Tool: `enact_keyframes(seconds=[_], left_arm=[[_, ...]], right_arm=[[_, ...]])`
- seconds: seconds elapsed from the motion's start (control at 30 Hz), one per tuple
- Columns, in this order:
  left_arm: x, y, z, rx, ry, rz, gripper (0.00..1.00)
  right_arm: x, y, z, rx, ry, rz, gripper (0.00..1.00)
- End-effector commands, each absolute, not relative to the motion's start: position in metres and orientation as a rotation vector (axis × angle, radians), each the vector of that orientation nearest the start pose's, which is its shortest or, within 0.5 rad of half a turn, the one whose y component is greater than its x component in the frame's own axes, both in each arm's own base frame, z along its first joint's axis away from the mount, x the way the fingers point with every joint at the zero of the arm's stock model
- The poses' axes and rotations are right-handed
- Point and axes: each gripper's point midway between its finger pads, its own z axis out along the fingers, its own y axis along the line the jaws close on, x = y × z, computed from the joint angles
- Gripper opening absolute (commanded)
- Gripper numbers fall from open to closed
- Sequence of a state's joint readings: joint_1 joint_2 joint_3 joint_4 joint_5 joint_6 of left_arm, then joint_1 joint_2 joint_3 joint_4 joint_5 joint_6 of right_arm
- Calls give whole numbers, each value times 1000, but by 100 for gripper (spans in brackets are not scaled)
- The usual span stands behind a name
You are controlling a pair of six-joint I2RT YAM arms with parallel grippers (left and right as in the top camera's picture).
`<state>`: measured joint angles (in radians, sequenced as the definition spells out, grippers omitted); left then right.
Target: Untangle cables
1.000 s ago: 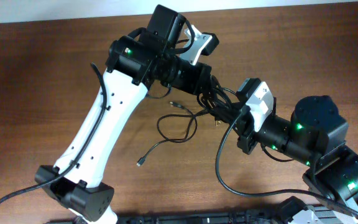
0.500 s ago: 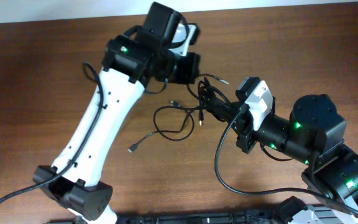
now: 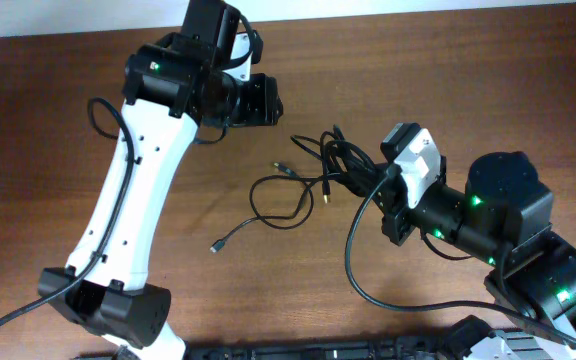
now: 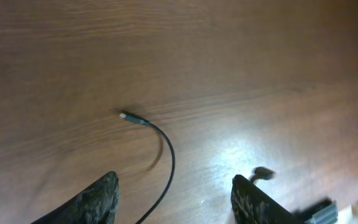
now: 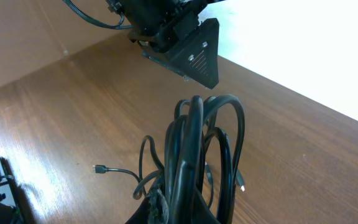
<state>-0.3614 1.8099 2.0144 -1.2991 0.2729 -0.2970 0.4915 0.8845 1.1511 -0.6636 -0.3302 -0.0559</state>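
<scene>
The cables [image 3: 336, 160] form a knotted black bundle at mid-table, and my right gripper [image 3: 366, 182] is shut on it. In the right wrist view the cables [image 5: 194, 140] rise in upright loops out of my right gripper [image 5: 180, 210]. One strand trails left in a loose loop [image 3: 278, 205] to a plug end [image 3: 215, 247] hanging above the wood. My left gripper [image 3: 265, 100] hovers up and left of the bundle, open and empty. The left wrist view shows its fingers [image 4: 98, 202] wide apart above a cable [image 4: 166, 158] with a small plug [image 4: 125, 116].
The left arm's white link [image 3: 128, 190] crosses the left half of the brown wooden table [image 3: 488, 80]. The right arm's black body [image 3: 508, 215] fills the lower right. A thick black robot wire [image 3: 358, 270] arcs beside it.
My left gripper has let go of the cables, opened, and drawn back up and to the left. The freed strand hangs from the bundle. The right gripper has stayed put.
</scene>
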Motion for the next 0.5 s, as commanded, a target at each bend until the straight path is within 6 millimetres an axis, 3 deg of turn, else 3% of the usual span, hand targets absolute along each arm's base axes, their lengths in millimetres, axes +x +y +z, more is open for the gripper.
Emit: enact_keyframes(seconds=[0.0, 0.1, 0.17, 0.2, 0.3, 0.47], left_arm=[[358, -214, 301, 515, 2562, -732, 58], [341, -229, 318, 776, 2422, -842, 59], [332, -235, 327, 905, 2332, -881, 68], [326, -237, 333, 966, 2280, -901, 80], [318, -242, 343, 1031, 2208, -946, 93], [317, -241, 344, 1037, 2200, -939, 94]], right_arm=[[230, 184, 353, -778, 1821, 567, 4], [230, 183, 352, -791, 1813, 552, 4], [230, 183, 352, -791, 1813, 553, 4], [230, 184, 352, -793, 1813, 555, 4], [229, 185, 353, -795, 1812, 566, 4], [229, 186, 355, -746, 1827, 610, 4]])
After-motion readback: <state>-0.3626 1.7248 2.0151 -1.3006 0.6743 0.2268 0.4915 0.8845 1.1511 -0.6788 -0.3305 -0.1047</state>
